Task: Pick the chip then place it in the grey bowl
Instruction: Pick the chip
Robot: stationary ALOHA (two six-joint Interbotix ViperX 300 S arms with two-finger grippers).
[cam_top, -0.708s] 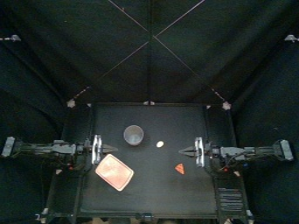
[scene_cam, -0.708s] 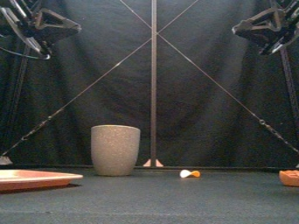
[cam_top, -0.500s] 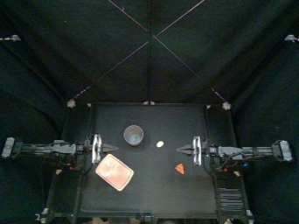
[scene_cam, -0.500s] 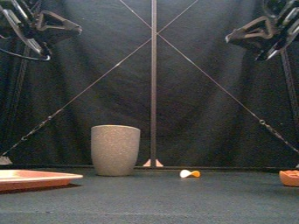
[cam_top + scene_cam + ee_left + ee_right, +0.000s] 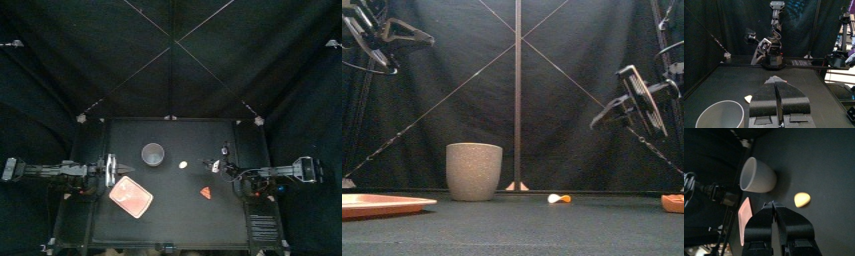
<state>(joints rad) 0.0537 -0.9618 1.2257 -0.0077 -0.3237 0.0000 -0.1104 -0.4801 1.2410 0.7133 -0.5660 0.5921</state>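
Note:
The chip is a small white-and-yellow piece lying on the table right of centre; it shows to the right of the cup in the front view. The tall grey speckled cup stands upright toward the back left, its mouth visible in both wrist views. My right gripper hangs tilted above the table, to the right of the chip, its jaws shut on nothing. My left gripper rests high at the left, also shut and holding nothing.
The small white-and-yellow chip lies between the cup and the right gripper. The flat pink tray lies at the front left.
The right arm has dropped lower and tilted down, its gripper moving in toward the table's middle. The left arm, cup, chip and tray have not moved.

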